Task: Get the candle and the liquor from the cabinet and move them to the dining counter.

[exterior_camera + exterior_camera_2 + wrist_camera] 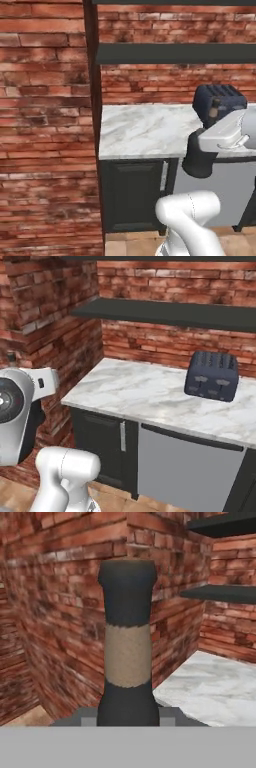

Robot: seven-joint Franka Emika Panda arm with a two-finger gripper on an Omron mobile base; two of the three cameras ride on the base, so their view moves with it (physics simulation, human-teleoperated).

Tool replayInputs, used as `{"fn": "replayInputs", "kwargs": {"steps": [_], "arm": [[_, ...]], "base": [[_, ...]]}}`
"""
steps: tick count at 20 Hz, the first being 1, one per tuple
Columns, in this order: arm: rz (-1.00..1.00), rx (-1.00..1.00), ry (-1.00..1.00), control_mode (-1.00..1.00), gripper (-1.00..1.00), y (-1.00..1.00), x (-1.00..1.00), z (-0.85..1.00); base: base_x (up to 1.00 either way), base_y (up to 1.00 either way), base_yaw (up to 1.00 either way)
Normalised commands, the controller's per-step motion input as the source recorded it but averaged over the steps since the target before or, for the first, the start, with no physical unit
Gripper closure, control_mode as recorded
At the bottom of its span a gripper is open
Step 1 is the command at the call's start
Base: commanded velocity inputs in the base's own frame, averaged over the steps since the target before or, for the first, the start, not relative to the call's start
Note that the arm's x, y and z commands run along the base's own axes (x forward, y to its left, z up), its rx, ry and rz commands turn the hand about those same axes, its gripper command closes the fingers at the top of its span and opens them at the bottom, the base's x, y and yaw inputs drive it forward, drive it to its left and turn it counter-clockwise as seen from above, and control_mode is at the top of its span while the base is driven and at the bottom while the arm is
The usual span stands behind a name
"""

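Close against the hand camera, the liquor (127, 642) stands upright between the finger tips of the gripper (128, 718), which is clamped on its neck; the black body (199, 157) hangs under the hand in front of the marble worktop (145, 131). Farther back sit a dark toaster (212, 375) and the cabinet (170, 312) shelves on brick.

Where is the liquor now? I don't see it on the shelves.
The liquor is in the shut gripper, neck filling the hand view; in the left base view it hangs right of centre, before the worktop, below the toaster.
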Motion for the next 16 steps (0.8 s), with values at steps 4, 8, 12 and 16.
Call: {"fn": "replayInputs", "kwargs": {"steps": [4,8,12,16], "arm": [[0.0,0.0,0.0,1.0,1.0,0.0,0.0,0.0],[0.0,0.0,0.0,1.0,1.0,0.0,0.0,0.0],[0.0,0.0,0.0,1.0,1.0,0.0,0.0,0.0],[0.0,0.0,0.0,1.0,1.0,0.0,0.0,0.0]], "base": [[-0.5,0.0,0.7],[-0.38,0.0,0.8],[-0.29,0.0,0.87],[-0.21,0.01,0.92]]}}
